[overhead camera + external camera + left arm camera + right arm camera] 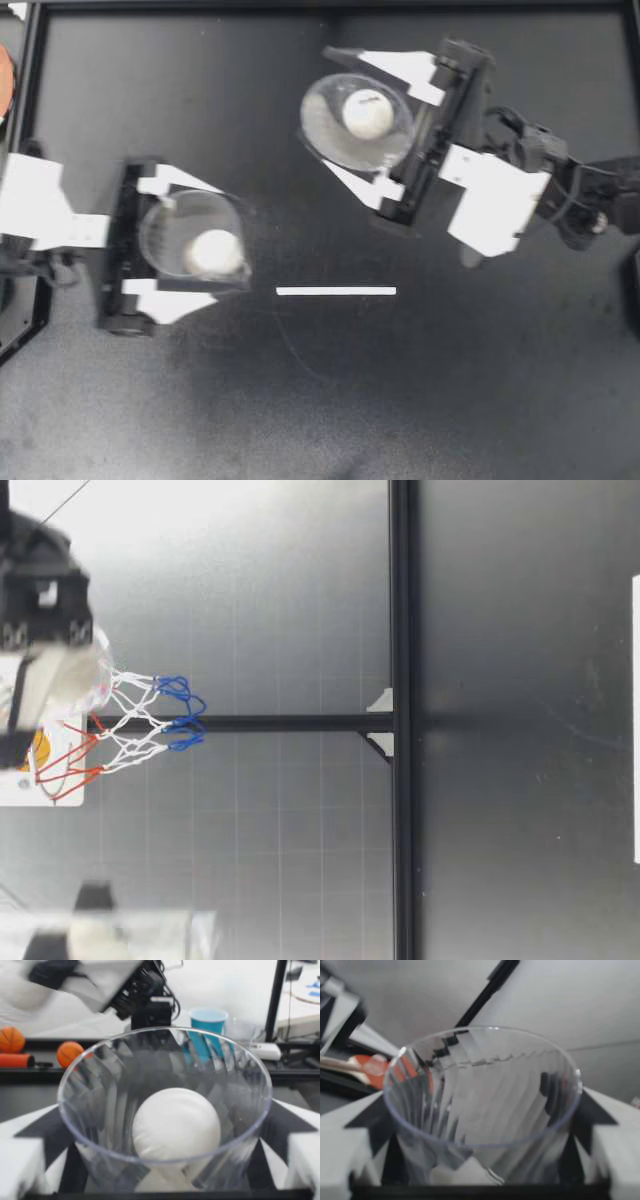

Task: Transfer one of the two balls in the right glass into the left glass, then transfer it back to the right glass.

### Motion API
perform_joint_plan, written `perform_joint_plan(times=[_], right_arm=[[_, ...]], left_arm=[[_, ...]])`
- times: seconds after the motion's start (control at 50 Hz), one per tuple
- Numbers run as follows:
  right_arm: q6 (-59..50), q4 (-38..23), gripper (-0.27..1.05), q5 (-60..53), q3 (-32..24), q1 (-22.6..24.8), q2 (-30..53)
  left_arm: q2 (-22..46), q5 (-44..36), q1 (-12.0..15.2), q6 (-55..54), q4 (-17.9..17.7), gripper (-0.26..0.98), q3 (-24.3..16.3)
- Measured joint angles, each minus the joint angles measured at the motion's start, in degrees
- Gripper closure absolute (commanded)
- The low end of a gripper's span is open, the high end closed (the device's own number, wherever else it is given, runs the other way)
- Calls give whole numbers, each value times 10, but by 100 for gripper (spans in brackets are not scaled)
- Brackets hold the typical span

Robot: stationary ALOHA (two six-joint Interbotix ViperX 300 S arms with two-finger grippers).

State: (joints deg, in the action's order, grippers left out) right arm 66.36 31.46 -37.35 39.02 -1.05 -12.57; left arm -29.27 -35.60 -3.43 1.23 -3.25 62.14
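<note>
Clear ribbed plastic: 2 glasses, 1 per hand, both off the bench [480,400].

Left hand [215,243]: closed on the left glass [165,235], with 1 white finger pressed to each side of its wall. The left ball [213,252], smooth and white, lay inside this glass. The left wrist view confirmed it, the left ball [175,1125] resting at the bottom and both fingers against the wall.

Right hand [328,108]: likewise closed on the right glass [325,125], fingers on 2 opposite sides. The right ball [367,112], also white, sat inside it. In the right wrist view that ball could not be made out clearly through the ribbing.

The 2 glasses were well apart, the right one farther up the bench. A white tape strip [336,291] lay flat on the bench between and below them, touching neither.

Low view: the left glass [150,935] hung well above the bench surface; a red, white and blue hoop net [140,720] showed behind.

Left wrist background: 2 small orange basketballs [69,1053] and a blue cup [207,1020].
</note>
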Motion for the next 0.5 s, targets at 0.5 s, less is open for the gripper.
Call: perform_joint_plan(times=[0.5], right_arm=[[-283, -10, 11, 47, 73, 39, -33]], left_arm=[[-149, 291, 60, 216, -1, -5, -63]])
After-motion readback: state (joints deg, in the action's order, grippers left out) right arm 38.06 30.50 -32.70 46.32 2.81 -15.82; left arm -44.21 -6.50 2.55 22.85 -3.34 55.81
